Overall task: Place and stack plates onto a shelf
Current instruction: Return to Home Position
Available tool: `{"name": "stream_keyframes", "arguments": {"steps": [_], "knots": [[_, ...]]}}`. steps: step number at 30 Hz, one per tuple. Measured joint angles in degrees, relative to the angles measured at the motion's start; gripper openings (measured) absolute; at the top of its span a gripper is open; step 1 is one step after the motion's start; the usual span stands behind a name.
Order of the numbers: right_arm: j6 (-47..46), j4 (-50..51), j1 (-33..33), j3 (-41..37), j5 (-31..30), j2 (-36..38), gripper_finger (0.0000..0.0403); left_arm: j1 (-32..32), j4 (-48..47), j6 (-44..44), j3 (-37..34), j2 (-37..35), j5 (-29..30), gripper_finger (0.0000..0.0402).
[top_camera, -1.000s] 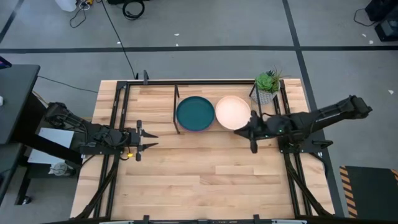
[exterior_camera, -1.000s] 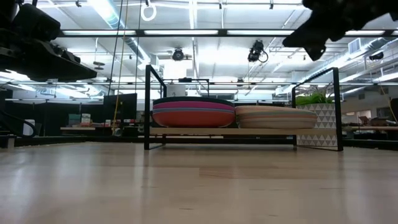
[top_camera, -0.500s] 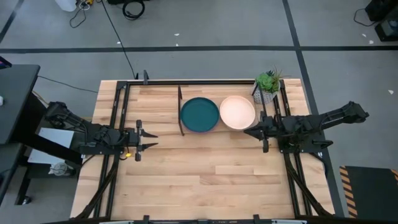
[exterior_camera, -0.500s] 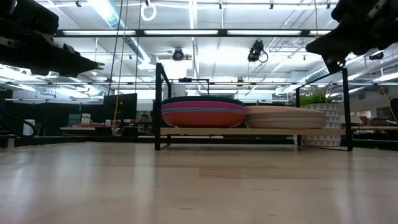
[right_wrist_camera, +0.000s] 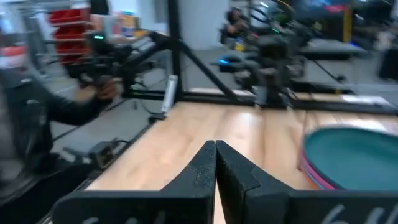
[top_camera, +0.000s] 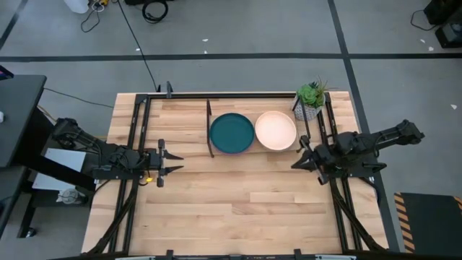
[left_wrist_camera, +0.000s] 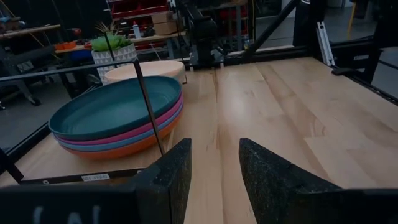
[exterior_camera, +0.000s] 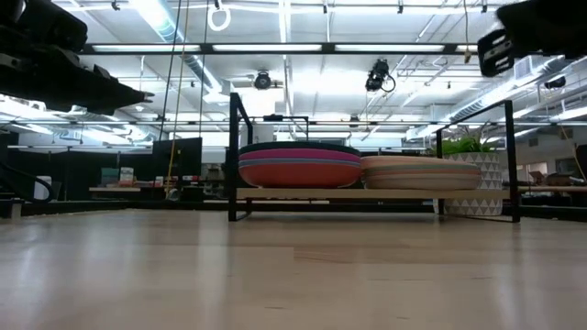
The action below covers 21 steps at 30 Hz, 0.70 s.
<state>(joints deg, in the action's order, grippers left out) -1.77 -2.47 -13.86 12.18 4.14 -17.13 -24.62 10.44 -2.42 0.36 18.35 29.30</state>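
The shelf [top_camera: 210, 144] stands at the table's far middle, its light board [exterior_camera: 330, 193] on a black frame. Two stacks of plates rest on it. The left stack [exterior_camera: 298, 167] has a dark teal plate [top_camera: 232, 133] on top, with pink, blue and orange plates below it [left_wrist_camera: 124, 134]. The right stack [exterior_camera: 420, 172] is topped by a peach plate [top_camera: 276, 131]. My right gripper [top_camera: 294, 165] is shut, empty, just near and right of the peach stack. My left gripper [top_camera: 177, 160] waits open, left of the shelf.
A small potted plant [top_camera: 310, 97] in a patterned white pot [exterior_camera: 481, 183] stands at the far right corner beside the shelf. Black rails [top_camera: 133, 180] run along both table sides. Bare wood [top_camera: 238, 202] fills the near half of the table.
The shelf and both stacks slid a little toward the table's right edge. My right gripper, close against the peach stack a second ago, then drew back toward the right and near edges. The left arm kept still.
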Motion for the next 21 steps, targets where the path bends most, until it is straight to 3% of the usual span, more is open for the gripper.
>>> {"name": "stream_keyframes", "arguments": {"steps": [6, 16, 21], "knots": [[3.06, 1.17, -1.18, 0.01, 5.90, 2.38, 0.0016, 0.00, -0.02, 0.26, 0.00, 0.00, 0.00, 0.0142], [2.02, 9.89, -1.71, -0.03, 6.09, 4.37, 0.0016, 0.00, 1.52, 0.65, 0.00, 0.00, 1.57, 0.0142], [2.43, 5.51, -1.71, -4.06, 6.34, 7.97, 0.0015, 0.02, 3.45, 0.70, 0.00, 0.00, 1.70, 0.0142]]}}
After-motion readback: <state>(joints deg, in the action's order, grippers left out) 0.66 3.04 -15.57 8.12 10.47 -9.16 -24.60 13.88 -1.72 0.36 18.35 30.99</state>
